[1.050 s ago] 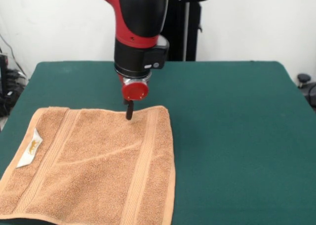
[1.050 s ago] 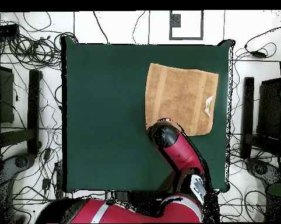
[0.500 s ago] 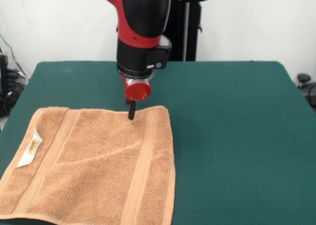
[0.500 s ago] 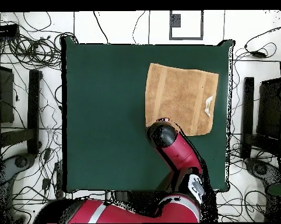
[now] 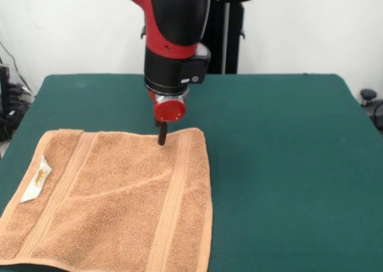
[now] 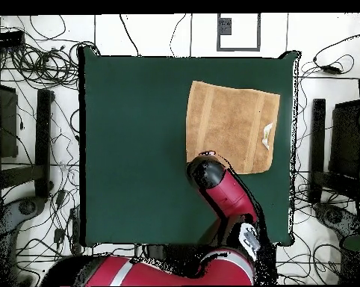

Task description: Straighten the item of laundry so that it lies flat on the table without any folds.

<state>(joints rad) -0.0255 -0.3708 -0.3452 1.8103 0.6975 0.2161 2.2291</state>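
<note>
Towel: light-brown terry hand towel (image 5: 114, 197), soft, limp, light; take hold at a corner.
Gripper: gripper (image 5: 161, 134) over the far hem; open.

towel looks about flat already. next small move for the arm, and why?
Probably move the gripper sideways, toward the towel's far right corner. The towel lies spread on the table with all four edges out and only a faint diagonal crease across its middle. The gripper's tip sits at the towel's far edge, and a small sideways move from here should leave that edge flat. The gripper is open.
</note>
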